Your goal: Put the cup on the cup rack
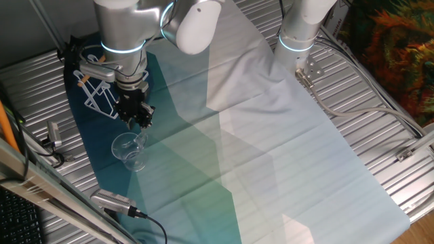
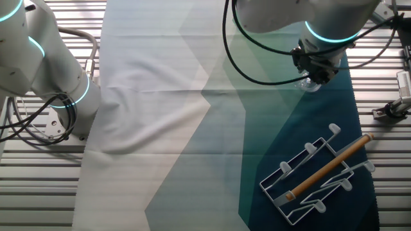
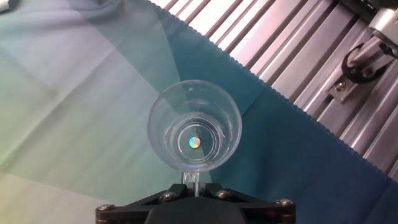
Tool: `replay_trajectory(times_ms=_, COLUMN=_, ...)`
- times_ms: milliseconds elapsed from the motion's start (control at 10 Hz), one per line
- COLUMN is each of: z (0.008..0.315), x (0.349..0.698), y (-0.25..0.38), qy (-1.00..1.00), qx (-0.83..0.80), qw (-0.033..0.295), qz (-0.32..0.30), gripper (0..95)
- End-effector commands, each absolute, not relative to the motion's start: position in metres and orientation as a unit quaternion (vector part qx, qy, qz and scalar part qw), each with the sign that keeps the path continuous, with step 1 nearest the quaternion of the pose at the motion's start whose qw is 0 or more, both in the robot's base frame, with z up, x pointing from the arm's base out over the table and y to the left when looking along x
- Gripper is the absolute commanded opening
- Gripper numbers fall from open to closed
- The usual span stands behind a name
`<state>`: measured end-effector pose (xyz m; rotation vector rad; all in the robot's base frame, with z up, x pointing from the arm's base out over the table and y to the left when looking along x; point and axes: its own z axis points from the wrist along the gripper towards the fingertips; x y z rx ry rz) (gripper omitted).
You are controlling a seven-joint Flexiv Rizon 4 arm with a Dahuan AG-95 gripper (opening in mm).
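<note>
the cup (image 1: 129,150) stands on the cloth (image 1: 271,163) (upright), near the cup rack (image 1: 95,91).

No readable text

No lettering, label, brand, number or sign can be made out on anything in front of, beside or under the jaws in any view.

Seen from above, the gripper (image 2: 314,76) hangs at the upper right over the dark teal part of the cloth (image 2: 192,128). The clear cup (image 2: 311,85) shows only as a faint glassy rim just beneath it, mostly hidden, so whether the fingers grip it cannot be told. The white wire cup rack (image 2: 319,173) lies well apart toward the lower right, its wooden rod (image 2: 331,165) running diagonally. The ribbed metal counter (image 2: 385,141) borders the cloth.
</note>
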<state>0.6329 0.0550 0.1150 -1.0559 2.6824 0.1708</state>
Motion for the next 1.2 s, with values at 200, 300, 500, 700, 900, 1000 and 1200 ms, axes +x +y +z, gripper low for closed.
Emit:
replay_trajectory(times_ms=200, z=0.113, x=0.633, y=0.054, qy=0.922, qx=-0.36, qw=0.13, qz=0.054, gripper=38.0)
replay_trajectory(times_ms=300, z=0.112, x=0.633, y=0.054, qy=0.922, qx=-0.359, qw=0.131, qz=0.055, gripper=38.0)
replay_trajectory(times_ms=500, z=0.11, x=0.633, y=0.054, qy=0.921, qx=-0.358, qw=0.141, qz=0.061, gripper=38.0)
replay_trajectory(times_ms=700, z=0.109, x=0.632, y=0.055, qy=0.922, qx=-0.355, qw=0.146, qz=0.06, gripper=38.0)
replay_trajectory(times_ms=900, z=0.107, x=0.632, y=0.059, qy=0.923, qx=-0.351, qw=0.148, qz=0.059, gripper=38.0)
replay_trajectory(times_ms=1000, z=0.106, x=0.631, y=0.063, qy=0.923, qx=-0.35, qw=0.149, qz=0.057, gripper=38.0)
replay_trajectory(times_ms=1200, z=0.103, x=0.631, y=0.063, qy=0.922, qx=-0.351, qw=0.151, qz=0.057, gripper=19.0)
